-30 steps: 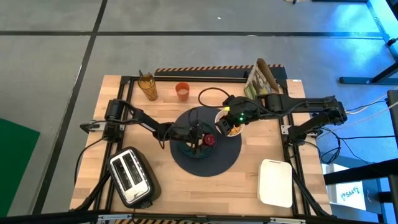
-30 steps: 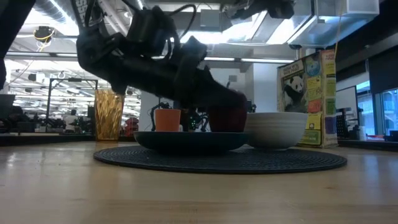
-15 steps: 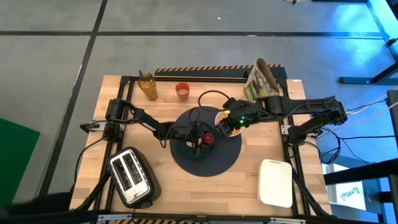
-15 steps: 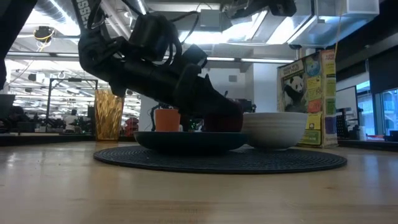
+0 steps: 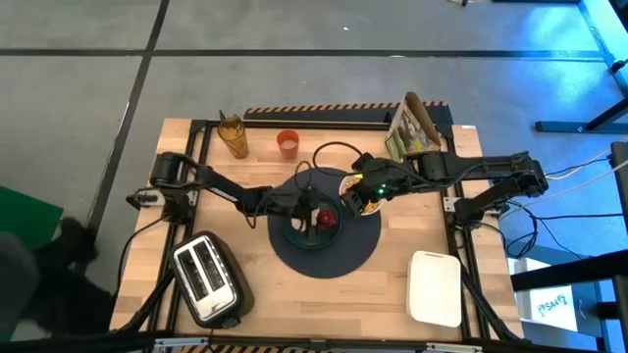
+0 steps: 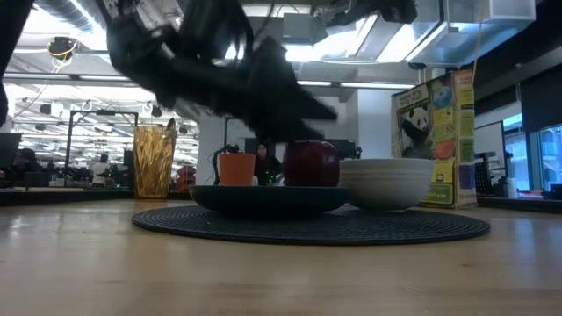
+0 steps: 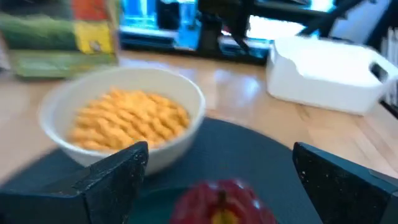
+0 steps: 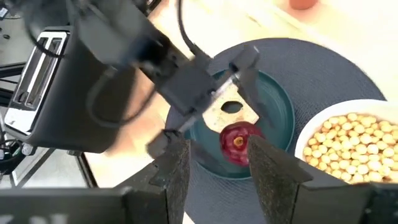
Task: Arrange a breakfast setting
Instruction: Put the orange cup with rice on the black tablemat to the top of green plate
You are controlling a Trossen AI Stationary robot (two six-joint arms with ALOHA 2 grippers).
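Your left gripper (image 7: pixel 217 180) hangs with its fingers (image 7: pixel 112 177) spread wide, and the red apple (image 7: pixel 221 202) sits free between and just below them, on the teal plate (image 8: pixel 277 112). Nothing is pinched. Beyond the fingertips stands the white bowl (image 7: pixel 124 118) of yellow cereal, on the edge of the dark-blue mat (image 5: pixel 348 257), just beside the plate. From above, your left gripper (image 5: pixel 306 208) is over the plate, with the apple (image 5: pixel 328 220) just past its tips.

Your right gripper (image 8: pixel 214 165) hovers above the mat with fingers parted and empty; the apple (image 8: pixel 237 142) shows through the gap between them, well below.

The orange cup (image 5: pixel 287 143) and the amber glass (image 5: pixel 234 136) stand off the mat, well apart from both grippers.
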